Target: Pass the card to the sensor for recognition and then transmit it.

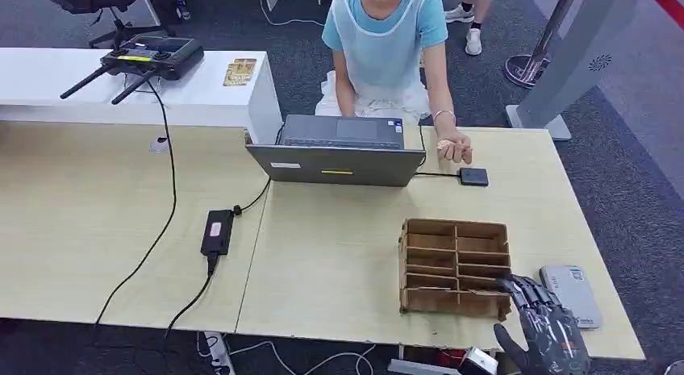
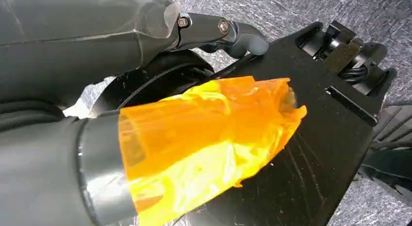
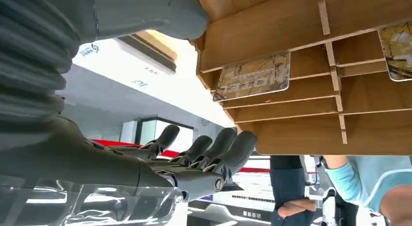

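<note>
The right hand (image 1: 539,322) is held empty, fingers (image 3: 214,150) spread, just beside the rack's (image 1: 454,267) near corner. A card (image 3: 252,81) is seen in a slot ahead of the fingertips. The sensor (image 1: 473,177) lies well beyond. The left hand is open.

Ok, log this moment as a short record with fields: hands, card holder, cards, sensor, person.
right hand: at the near right corner of the wooden card holder, fingers apart, holding nothing
left hand: hangs beside the robot's body; open
card holder: wooden rack with slots, on the light table
cards: two cards lie in slots seen from the right wrist view
sensor: small black pad cabled to the laptop
person: seated behind the laptop, one hand resting palm up by the pad
</note>
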Tool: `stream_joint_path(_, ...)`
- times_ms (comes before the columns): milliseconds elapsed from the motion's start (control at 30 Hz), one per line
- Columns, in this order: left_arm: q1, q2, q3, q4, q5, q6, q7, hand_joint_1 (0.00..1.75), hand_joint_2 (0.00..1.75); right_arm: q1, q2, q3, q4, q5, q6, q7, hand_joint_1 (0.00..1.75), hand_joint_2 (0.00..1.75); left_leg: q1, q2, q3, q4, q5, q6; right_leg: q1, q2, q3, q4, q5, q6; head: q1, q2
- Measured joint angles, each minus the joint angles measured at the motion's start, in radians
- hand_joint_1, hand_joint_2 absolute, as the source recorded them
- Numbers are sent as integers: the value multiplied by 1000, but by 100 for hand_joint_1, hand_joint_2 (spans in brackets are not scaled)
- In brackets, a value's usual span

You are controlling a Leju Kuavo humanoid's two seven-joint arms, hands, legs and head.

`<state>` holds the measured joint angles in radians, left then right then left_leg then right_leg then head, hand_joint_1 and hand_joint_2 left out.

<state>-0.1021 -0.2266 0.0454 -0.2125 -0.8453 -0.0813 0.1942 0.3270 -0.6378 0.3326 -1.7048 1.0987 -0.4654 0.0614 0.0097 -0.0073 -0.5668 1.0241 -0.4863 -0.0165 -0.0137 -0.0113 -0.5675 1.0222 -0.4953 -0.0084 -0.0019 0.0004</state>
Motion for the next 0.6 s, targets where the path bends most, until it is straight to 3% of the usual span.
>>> stream_joint_path(267, 0, 0, 19, 0, 34, 10, 5, 0, 0, 0, 0, 6, 0, 10, -6, 3, 47, 175, 0, 0, 0, 0, 0, 0, 0, 0, 0, 0, 0, 0, 0, 0)
stream_joint_path(367, 8, -2, 66, 0, 107, 45, 32, 0, 0, 0, 0, 6, 0, 12, -17, 4, 52, 175, 0, 1, 0, 0, 0, 0, 0, 1, -1, 0, 0, 0, 0, 0)
stream_joint_path(600, 29, -10, 145, 0, 193, 117, 49, 0, 0, 1, 0, 6, -3, 19, -18, 13, 47, 175, 0, 3, 0, 0, -1, 1, 0, 3, -1, 0, 0, 0, 0, 0)
